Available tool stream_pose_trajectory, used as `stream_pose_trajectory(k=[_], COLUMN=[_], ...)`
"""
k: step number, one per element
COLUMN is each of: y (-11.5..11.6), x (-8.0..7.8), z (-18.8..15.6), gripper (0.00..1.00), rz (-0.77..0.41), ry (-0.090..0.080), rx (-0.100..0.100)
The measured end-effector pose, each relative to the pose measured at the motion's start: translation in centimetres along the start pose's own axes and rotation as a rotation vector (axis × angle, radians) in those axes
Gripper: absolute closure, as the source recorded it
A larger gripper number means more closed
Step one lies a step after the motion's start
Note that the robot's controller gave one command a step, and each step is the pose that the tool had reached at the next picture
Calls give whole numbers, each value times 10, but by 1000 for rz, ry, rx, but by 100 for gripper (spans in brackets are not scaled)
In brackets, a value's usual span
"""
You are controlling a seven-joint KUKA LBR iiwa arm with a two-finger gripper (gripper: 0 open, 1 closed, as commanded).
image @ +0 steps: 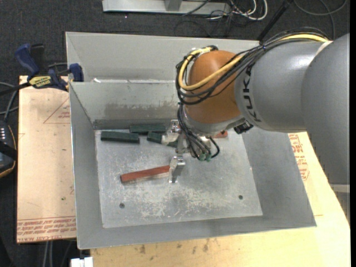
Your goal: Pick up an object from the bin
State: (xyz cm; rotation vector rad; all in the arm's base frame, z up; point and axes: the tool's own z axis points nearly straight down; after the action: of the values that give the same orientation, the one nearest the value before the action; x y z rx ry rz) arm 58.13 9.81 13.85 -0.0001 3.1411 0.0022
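Hiding the right end of the red-brown stick, the gripper.

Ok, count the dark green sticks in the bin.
3. Left stick lies near the bin's back wall; middle stick just right of it; short stick at the arm's edge. The arm may hide more.

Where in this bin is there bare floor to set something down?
The bin's front strip, between the red-brown bar and the front wall, is bare; so is the right floor past the gripper. The back is crowded: dark green bars lie along the back wall by the arm.
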Motion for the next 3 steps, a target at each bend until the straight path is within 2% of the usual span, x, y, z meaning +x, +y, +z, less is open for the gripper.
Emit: stream_pose_trajectory(k=[1, 2, 3], y=[0, 25, 25], x=[0, -2, -2], z=[0, 59, 59], gripper=[0, 100, 100], rz=[1, 58, 58], ry=[0, -21, -21], rx=[0, -6, -6])
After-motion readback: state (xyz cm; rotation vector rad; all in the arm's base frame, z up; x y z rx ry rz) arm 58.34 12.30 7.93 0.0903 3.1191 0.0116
